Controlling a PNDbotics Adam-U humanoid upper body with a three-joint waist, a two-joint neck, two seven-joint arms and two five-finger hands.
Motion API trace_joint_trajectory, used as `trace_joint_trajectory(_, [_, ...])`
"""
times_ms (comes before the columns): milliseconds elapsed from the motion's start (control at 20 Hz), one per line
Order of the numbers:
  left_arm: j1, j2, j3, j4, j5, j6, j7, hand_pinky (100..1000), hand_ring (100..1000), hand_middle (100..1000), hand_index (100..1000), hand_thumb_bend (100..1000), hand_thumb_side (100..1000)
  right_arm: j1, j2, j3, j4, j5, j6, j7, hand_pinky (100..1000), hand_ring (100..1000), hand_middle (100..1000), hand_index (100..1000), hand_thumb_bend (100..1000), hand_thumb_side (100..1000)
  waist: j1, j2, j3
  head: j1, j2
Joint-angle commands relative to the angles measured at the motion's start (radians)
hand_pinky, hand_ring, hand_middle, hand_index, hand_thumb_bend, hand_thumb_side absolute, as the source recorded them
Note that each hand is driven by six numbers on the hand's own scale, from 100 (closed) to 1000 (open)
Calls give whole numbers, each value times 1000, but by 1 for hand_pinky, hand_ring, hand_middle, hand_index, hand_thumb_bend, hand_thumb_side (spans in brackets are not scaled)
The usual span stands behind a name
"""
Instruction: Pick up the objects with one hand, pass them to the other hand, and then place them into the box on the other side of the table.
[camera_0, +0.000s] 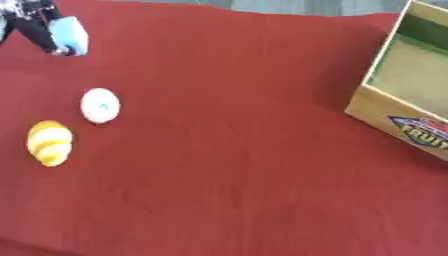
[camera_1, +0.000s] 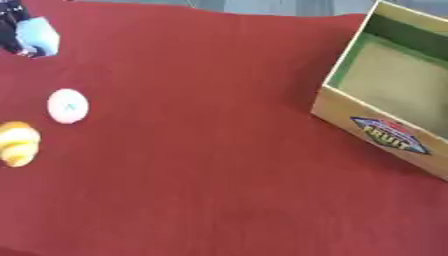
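At the upper left my left hand (camera_0: 31, 25) is curled round a light blue block (camera_0: 70, 35), held well above the red cloth. Below it on the cloth lies a white round object (camera_0: 100, 105) with a small blue mark. A yellow croissant-shaped object (camera_0: 49, 142) lies a little lower and further left. The open cardboard box (camera_1: 385, 131), printed with a fruit label, stands at the right edge, its inside showing nothing. My right hand appears in neither view.
The red cloth (camera_0: 236, 165) covers the whole table. Its far edge runs along the top, with grey floor beyond.
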Motion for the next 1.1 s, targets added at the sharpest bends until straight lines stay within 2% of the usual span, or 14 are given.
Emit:
trace_joint_trajectory(50, [7,60,-20,-107,52,-4,27,787,633,574,384,319,100,-11,-30,-2,-25,-19,1,-7,870,860,746,891,316,221,-11,-53,7,-14,7])
trace_joint_trajectory(350, [72,76,-67,-287,176,25,39,781,624,564,391,304,100,-21,-41,5,-52,-47,-4,-13,870,861,748,890,319,193,-18,-82,25,-49,21])
trace_joint_trajectory(600, [131,84,-104,-426,263,55,43,778,613,556,394,283,100,-44,-54,19,-82,-65,-5,-12,872,867,754,890,330,167,-24,-98,35,-69,14])
trace_joint_trajectory(950, [233,35,-132,-575,365,114,133,767,587,540,392,236,100,-132,-61,73,-140,-6,39,32,876,886,781,902,396,161,-28,-114,46,-100,22])
trace_joint_trajectory(1000, [246,22,-133,-592,374,119,154,764,578,535,389,367,100,-149,-61,85,-153,10,46,45,876,888,787,905,519,171,-29,-115,46,-104,26])
trace_joint_trajectory(1050, [259,6,-133,-612,382,121,180,764,577,534,388,218,100,-169,-60,99,-166,29,53,60,876,888,788,905,426,163,-30,-117,47,-108,29])
trace_joint_trajectory(1100, [274,-12,-134,-631,387,122,206,763,571,531,385,208,100,-191,-60,115,-178,49,62,76,875,889,791,907,448,171,-32,-118,47,-111,33])
